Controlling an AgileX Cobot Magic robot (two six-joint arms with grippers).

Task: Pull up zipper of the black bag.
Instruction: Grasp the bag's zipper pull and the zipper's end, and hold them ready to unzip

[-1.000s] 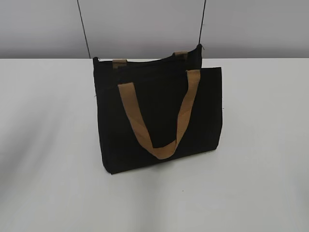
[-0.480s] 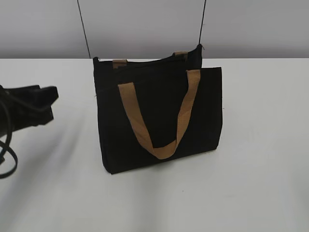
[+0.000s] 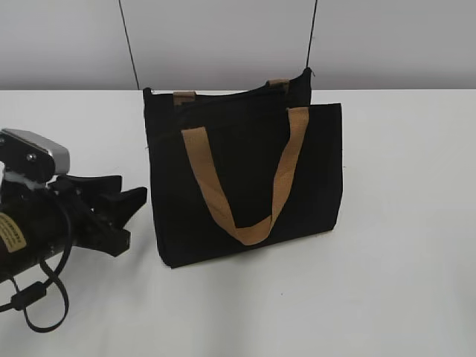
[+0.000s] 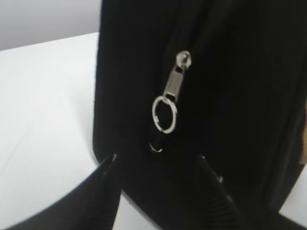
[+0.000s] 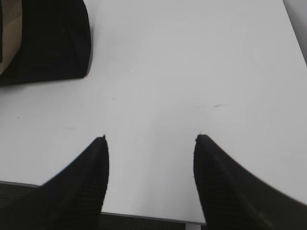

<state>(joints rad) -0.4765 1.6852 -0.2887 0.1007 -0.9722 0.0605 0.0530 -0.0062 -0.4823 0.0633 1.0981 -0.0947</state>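
Observation:
The black bag [image 3: 245, 175] stands upright on the white table, with a tan strap handle [image 3: 245, 223] hanging down its front. My left gripper [image 3: 128, 195] is open and empty, low at the bag's left end, a short gap from it. In the left wrist view the bag's end [image 4: 240, 96] fills the middle and right of the frame. The zipper's silver slider [image 4: 174, 79] and ring pull [image 4: 164, 114] hang just above the open left gripper [image 4: 157, 159]. My right gripper [image 5: 151, 138] is open and empty over bare table. A corner of the bag [image 5: 48, 43] shows at the top left of the right wrist view.
The white table [image 3: 401, 282] runs all round the bag; its near edge [image 5: 144, 216] shows under my right gripper. Two thin black cables [image 3: 128, 41] hang against the grey wall behind the bag.
My left arm has come in from the left edge and moved right, up to the bag's left end. The bag has not moved.

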